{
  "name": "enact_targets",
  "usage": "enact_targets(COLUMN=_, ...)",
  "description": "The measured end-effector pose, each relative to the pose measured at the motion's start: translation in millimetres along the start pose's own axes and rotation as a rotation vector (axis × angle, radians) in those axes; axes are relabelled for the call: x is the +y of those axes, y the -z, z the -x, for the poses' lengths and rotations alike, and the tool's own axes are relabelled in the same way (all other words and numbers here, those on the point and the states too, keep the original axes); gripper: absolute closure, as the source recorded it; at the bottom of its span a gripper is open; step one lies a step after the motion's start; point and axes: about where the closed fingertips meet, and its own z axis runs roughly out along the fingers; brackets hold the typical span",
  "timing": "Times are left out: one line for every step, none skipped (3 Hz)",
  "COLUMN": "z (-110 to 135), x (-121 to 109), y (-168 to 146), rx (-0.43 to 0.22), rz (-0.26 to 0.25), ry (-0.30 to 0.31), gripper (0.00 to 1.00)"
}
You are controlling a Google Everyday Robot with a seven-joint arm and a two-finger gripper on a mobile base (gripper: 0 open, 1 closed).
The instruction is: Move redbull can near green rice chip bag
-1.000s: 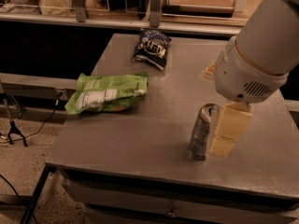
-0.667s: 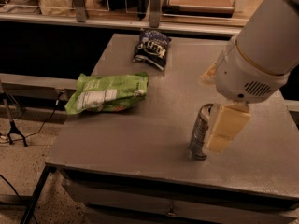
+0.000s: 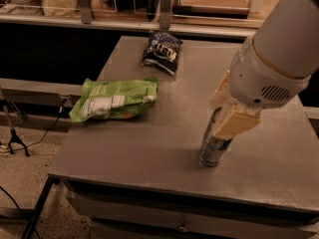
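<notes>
Since the earlier frame the gripper point(image 3: 219, 124) has shifted slightly left over the redbull can point(image 3: 213, 151), and its pale front finger point(image 3: 236, 124) now covers the can's top and upper half, which showed before; the can's base has barely moved; the two bags have not shifted. The fingers sit on either side of the can, closing on it, and the can leans a little with its base on the table point(image 3: 149, 151). The can stands in the right front part of the tabletop, near the front edge and well apart from the green rice chip bag point(image 3: 115, 99); that bag lies at the left edge, its left end overhanging slightly. Bare tabletop stretches between can and bag; a dark blue snack bag point(image 3: 162, 51) lies near the back edge.
</notes>
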Motion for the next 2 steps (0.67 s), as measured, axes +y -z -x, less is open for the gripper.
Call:
enact_targets(z=3.0, x=0.4, y=3.7, rx=-0.002, rz=-0.011, ry=0.005, gripper=0.87)
enact_targets(z=9.6, x=-1.7, y=9.5, rx=-0.001, rz=-0.022, ry=0.017, gripper=1.00)
